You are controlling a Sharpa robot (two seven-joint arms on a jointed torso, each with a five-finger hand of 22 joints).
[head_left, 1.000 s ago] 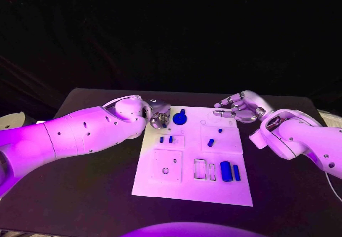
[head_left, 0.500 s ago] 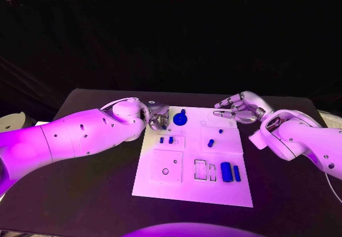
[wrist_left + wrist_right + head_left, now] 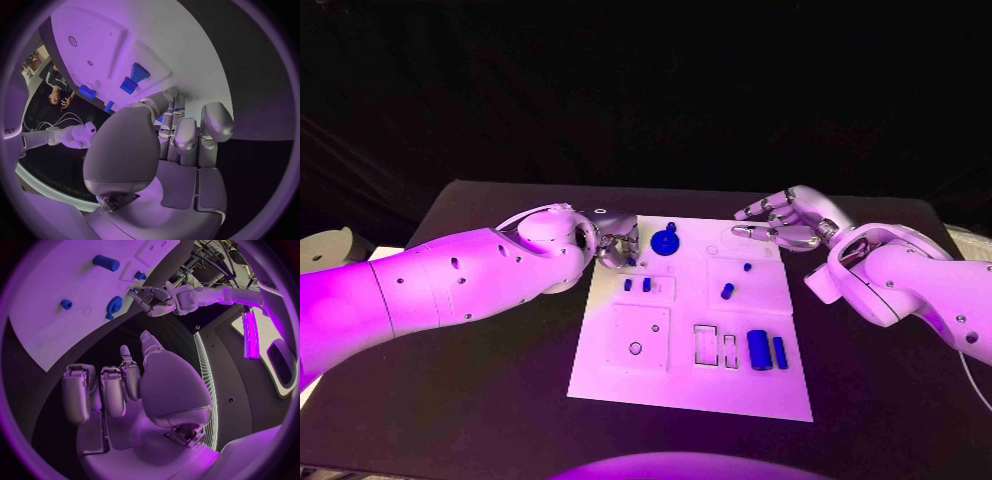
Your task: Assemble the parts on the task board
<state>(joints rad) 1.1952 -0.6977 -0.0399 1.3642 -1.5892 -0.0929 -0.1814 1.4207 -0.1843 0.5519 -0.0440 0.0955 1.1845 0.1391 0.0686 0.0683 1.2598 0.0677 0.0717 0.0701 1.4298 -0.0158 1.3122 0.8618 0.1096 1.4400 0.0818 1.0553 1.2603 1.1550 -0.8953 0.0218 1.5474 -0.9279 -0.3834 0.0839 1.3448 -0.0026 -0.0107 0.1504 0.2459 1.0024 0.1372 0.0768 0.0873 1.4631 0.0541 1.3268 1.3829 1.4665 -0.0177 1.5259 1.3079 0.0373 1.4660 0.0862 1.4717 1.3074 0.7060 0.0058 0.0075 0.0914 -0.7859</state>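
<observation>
The white task board (image 3: 646, 385) lies mid-table. My left hand (image 3: 615, 246) hovers at its far left corner, next to a round blue part (image 3: 665, 240) standing on the board. In the left wrist view that hand (image 3: 169, 145) has its fingers curled against the thumb, and a sliver of blue shows between them, mostly hidden. Two small blue pegs (image 3: 636, 284) stand just nearer than the hand. My right hand (image 3: 783, 222) hangs off the board's far right corner, fingers loosely bent, holding nothing (image 3: 125, 390).
A blue cylinder (image 3: 757, 347) and a thin blue bar (image 3: 779, 349) lie on the board's near right, beside two rectangular slots (image 3: 715, 344). Two small blue pieces (image 3: 726, 290) sit mid-right. Black table (image 3: 473, 400) surrounds the board.
My left arm has shifted slightly, its hand staying at the board's left edge. The right hand has barely moved.
</observation>
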